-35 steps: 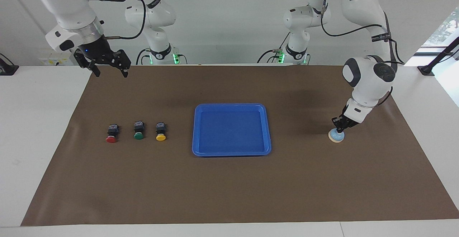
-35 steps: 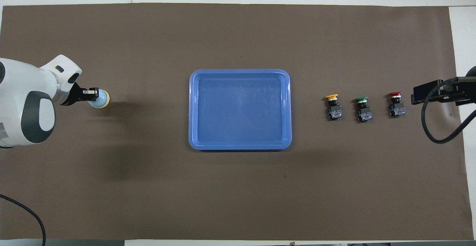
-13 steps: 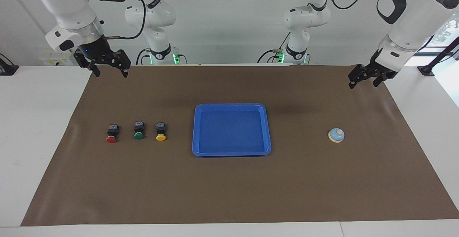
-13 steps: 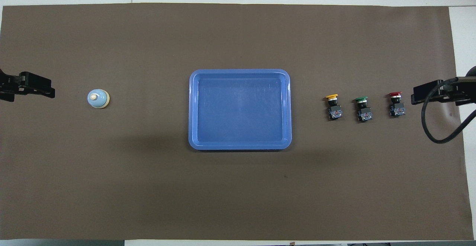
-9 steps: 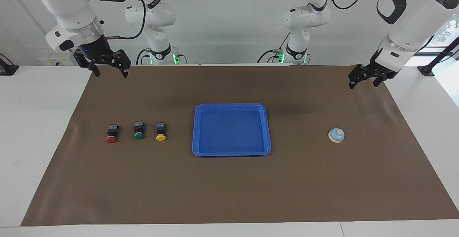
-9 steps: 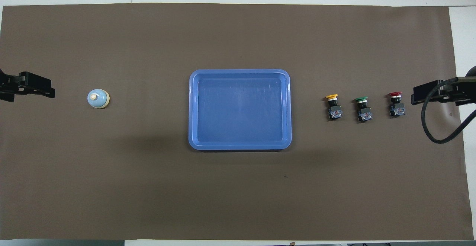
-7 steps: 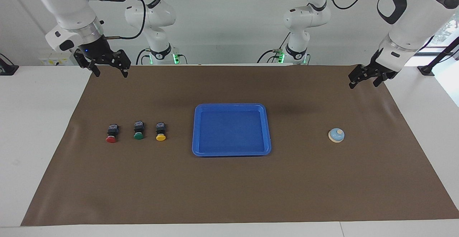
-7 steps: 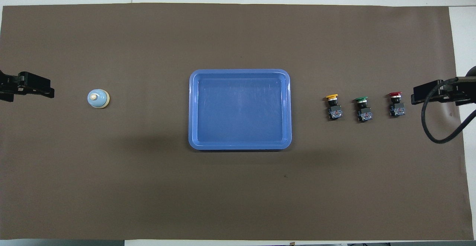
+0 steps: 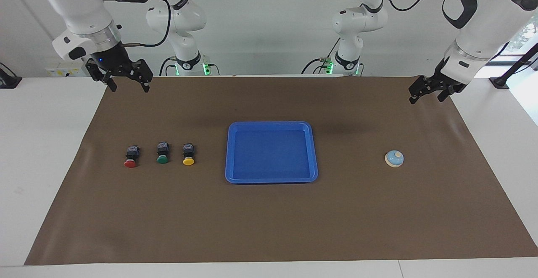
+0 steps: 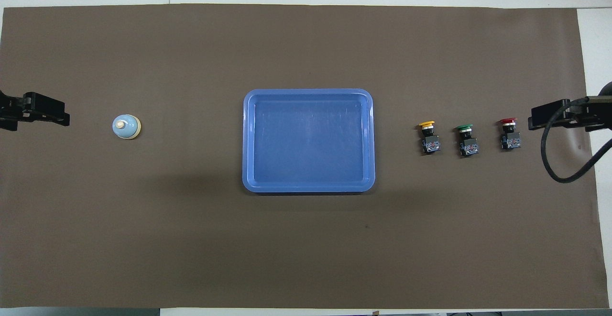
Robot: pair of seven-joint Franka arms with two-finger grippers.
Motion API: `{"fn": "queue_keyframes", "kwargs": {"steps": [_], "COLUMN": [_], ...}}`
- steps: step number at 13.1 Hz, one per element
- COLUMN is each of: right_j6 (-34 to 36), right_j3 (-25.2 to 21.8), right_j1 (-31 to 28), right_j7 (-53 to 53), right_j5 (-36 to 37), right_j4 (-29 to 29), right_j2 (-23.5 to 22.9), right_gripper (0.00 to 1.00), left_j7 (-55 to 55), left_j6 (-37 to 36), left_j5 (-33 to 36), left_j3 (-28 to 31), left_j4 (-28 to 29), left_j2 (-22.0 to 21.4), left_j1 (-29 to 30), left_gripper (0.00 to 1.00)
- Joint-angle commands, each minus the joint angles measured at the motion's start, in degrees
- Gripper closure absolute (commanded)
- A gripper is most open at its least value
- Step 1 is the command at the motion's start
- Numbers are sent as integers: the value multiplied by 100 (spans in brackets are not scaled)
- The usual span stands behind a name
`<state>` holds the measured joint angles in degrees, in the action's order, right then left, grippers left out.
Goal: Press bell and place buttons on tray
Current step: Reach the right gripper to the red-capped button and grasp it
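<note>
Buttons (image 9: 159, 154) below my right hand (image 9: 125, 80), wide open and empty like the left hand (image 9: 428, 91): light, hard, slick-capped; I'd pinch their blocky bodies.

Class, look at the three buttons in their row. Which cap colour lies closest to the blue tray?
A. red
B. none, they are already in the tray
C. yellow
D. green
C: the yellow button is the row's end beside the tray; the green button and red button lie beside it toward the right arm's end.
</note>
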<state>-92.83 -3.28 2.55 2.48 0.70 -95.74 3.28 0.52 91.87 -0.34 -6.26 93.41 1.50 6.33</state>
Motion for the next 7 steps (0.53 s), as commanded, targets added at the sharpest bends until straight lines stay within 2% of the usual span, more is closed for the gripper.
{"fn": "queue_keyframes", "kwargs": {"steps": [1, 7], "right_j6": [-445, -1622], "right_j3": [55, 55], "right_j1": [-105, -412], "right_j7": [-72, -738], "right_j5": [-35, -61], "right_j4": [-339, -419], "right_j2": [60, -1029], "right_gripper": [0, 0], "left_j7": [-34, -17], "left_j6": [-117, -108], "left_j5": [-80, -62], "left_j3": [20, 64], "left_j4": [-104, -95], "left_j2": [43, 17], "left_j1": [-17, -53], "left_gripper": [0, 0]}}
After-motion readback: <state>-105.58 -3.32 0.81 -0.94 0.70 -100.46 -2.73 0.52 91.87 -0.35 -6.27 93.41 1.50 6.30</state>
